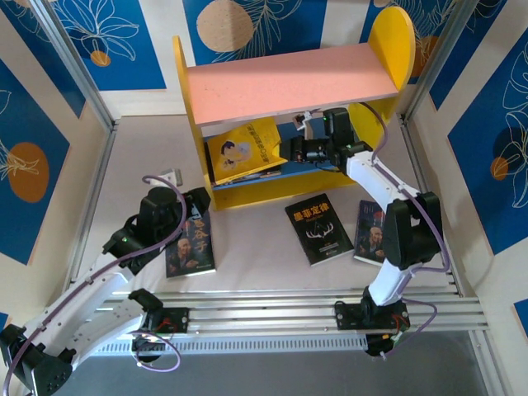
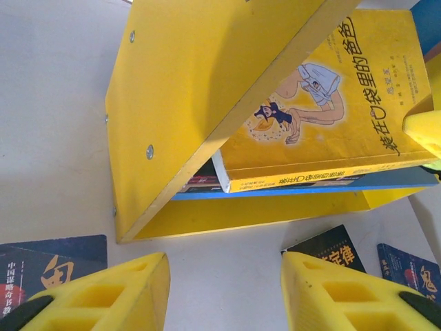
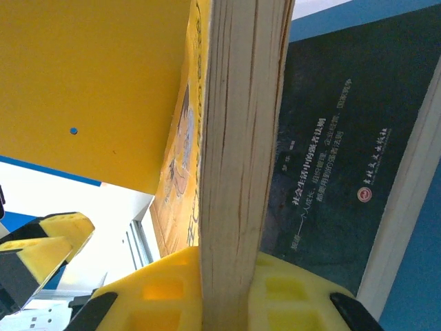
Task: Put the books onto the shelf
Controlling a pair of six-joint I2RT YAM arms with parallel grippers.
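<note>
Toppling is what we are fearing: our right gripper [image 3: 227, 274] is pinching the yellow book [image 1: 243, 148], which is leaning on the shelf's [image 1: 289, 82] blue lower board [image 2: 310, 190], and releasing it tilted risks it sliding out. Our left gripper [image 2: 224, 279] is hovering spread, gripping nothing.

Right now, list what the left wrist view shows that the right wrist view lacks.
Left wrist: the open, empty left end effector, a black book and a navy book on the table. Right wrist: the right end effector clamped on the yellow book by its page edge, a dark back cover beside it. Both: the yellow book and the shelf's yellow panel.
</note>
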